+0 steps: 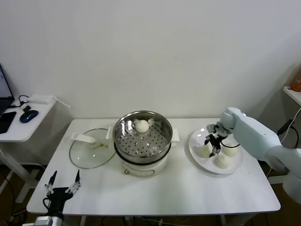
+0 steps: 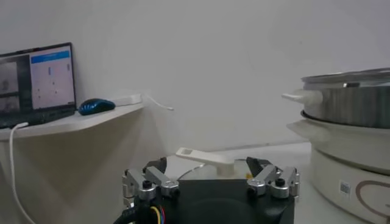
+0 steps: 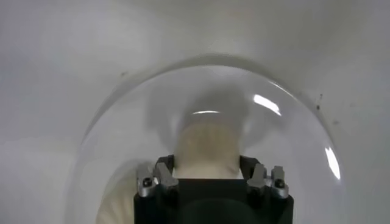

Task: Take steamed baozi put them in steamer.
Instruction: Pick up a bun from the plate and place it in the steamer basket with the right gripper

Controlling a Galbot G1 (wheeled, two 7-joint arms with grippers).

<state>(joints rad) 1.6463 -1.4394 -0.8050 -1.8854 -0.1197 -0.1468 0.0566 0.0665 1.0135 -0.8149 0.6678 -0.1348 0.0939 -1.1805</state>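
Between the right gripper's (image 1: 214, 145) jaws sits 1 small round cream-white dough bun (image 3: 206, 149), fingers (image 3: 159, 173) pressed against both its sides, grasping it on the round white plate (image 1: 194, 141) w/ 2 more buns just beside the jaws. Well apart from those jaws, the shiny round stainless-steel steamer pot (image 1: 164, 141) holds 1 bun (image 1: 142, 125) on its perforated tray. Left gripper (image 1: 62, 186) hangs parked at the table's near corner, jaws spread, nothing betw. them; flat glass lid (image 1: 87, 155) lies beyond them.

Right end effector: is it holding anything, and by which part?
Right end effector straddles a baozi on the plate, fingers at its sides; firm hold cannot be told.
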